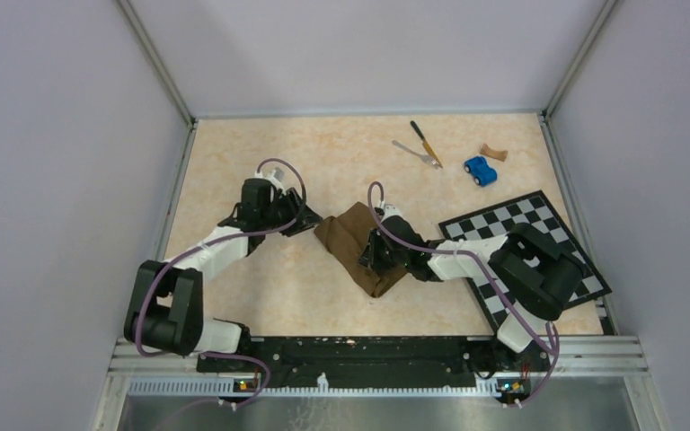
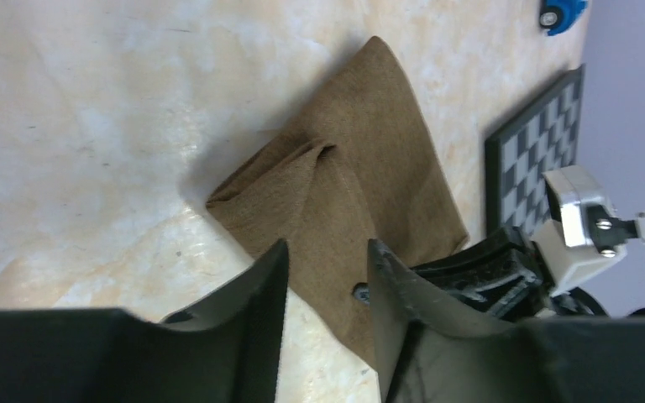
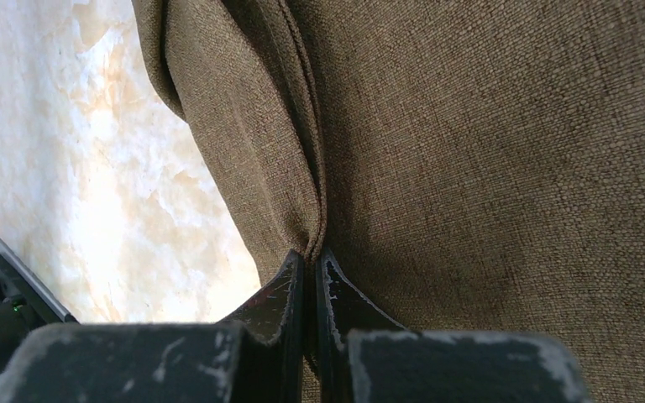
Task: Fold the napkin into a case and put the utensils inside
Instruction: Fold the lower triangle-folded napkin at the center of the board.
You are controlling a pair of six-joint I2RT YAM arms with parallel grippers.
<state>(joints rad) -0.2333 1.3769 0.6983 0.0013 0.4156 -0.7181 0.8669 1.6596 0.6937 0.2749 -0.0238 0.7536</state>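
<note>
**One napkin pinched at mid-surface, two utensils lying far off**

One dark brown napkin (image 1: 346, 235) is seen partly folded near the middle of the surface (image 1: 278, 296), between two grippers. The right gripper (image 3: 311, 260) is pressed together on a raised fold of the cloth at its near-right side. The left gripper (image 2: 327, 252) is held at the napkin's left corner with its fingers partly spread; contact with the cloth cannot be told. One checkered board (image 1: 548, 224) lies to the right. Farther off, at the far right, one blue toy car (image 1: 480, 170) is found, and just left of it two utensils: one fork (image 1: 416, 153) and one knife (image 1: 426, 144), well apart from the napkin.
</note>
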